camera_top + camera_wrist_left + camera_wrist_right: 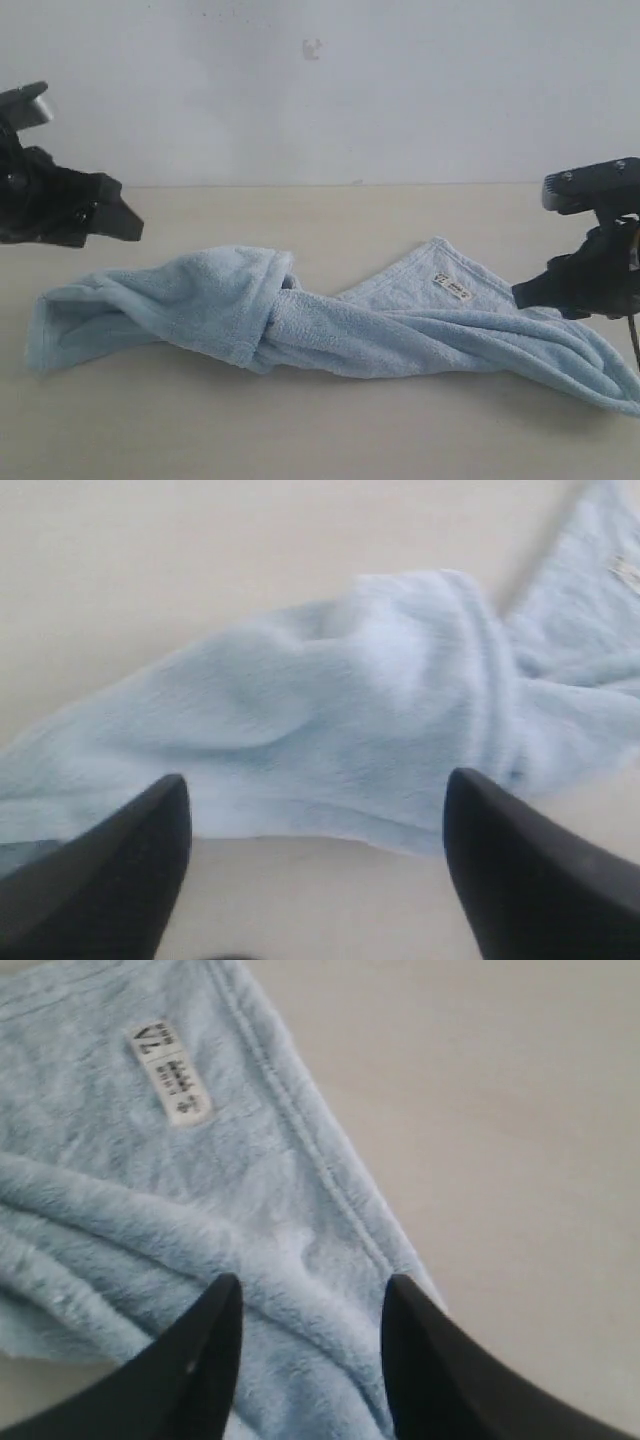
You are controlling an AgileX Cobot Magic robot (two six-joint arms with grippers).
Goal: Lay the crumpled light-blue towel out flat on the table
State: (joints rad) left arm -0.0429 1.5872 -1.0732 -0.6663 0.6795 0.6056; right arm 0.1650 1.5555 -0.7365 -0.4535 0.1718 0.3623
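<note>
The light-blue towel (330,330) lies twisted and bunched in a long band across the table (300,440), with a thick fold near its middle. Its white tag (452,288) faces up on a flatter part at the right. My left gripper (125,222) hovers above the towel's left end, open and holding nothing. The left wrist view shows the gripper (315,785) spread wide over the towel (340,720) edge. My right gripper (522,293) hangs over the right part. In the right wrist view this gripper (313,1285) stands open just above the towel (120,1230), near the hem and tag (168,1072).
A white-grey wall (320,80) stands behind the table. Bare cream table surface runs in front of the towel and behind it (330,215).
</note>
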